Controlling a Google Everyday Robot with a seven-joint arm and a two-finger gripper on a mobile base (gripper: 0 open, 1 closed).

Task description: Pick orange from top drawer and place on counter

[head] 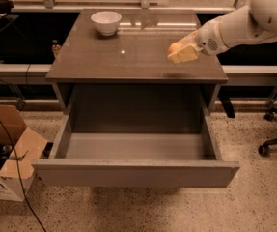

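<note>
gripper [182, 53] right of centre, jaws closed on orange [174, 47], just above counter [123, 64] right side | orange likely light, firm, smooth, rolls: hold across middle | top drawer [133, 174] open, lower frame

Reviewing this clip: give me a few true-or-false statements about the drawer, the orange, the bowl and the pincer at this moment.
1. The top drawer is pulled open. True.
2. The orange lies inside the drawer. False: the pincer has it over the right part of the counter, and nothing can be seen in the drawer.
3. The white bowl stands on the counter near its far edge. True.
4. The pincer is open and holds nothing. False: it is shut on the orange.
5. The cardboard box sits on the counter. False: it is on the floor, at the picture's left.
</note>
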